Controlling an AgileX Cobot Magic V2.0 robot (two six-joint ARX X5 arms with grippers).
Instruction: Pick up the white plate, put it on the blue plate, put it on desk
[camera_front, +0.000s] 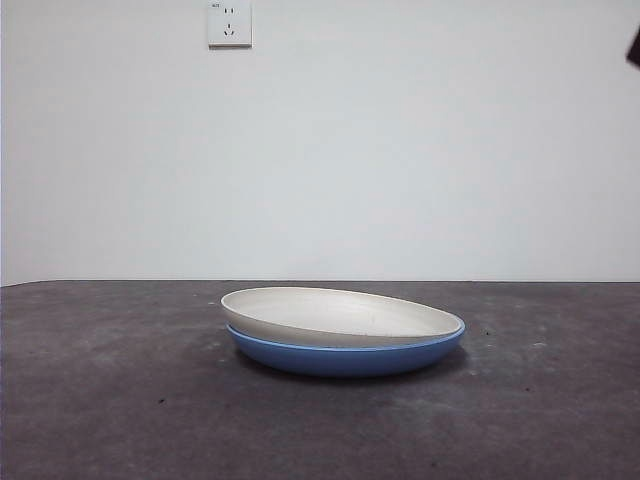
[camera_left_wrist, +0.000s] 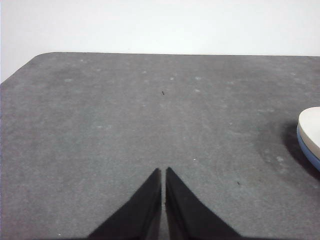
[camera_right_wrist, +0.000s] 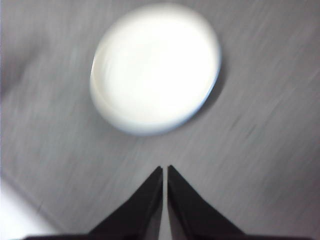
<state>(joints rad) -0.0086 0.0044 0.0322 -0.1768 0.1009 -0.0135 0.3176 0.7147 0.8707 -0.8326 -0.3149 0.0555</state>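
The white plate (camera_front: 340, 316) rests inside the blue plate (camera_front: 345, 355) on the desk (camera_front: 120, 400), slightly tilted, its left rim higher. In the right wrist view the white plate (camera_right_wrist: 155, 67) lies below and ahead of my right gripper (camera_right_wrist: 164, 170), which is shut and holds nothing; a thin blue rim (camera_right_wrist: 150, 131) shows under it and the picture is blurred. My left gripper (camera_left_wrist: 163, 172) is shut over bare desk, with the stacked plates' edge (camera_left_wrist: 310, 130) far off to its side. A black tip (camera_front: 633, 48) of an arm shows at the front view's top right corner.
A white wall with a power socket (camera_front: 229, 23) stands behind the desk. The desk's far edge and rounded corner (camera_left_wrist: 45, 55) show in the left wrist view.
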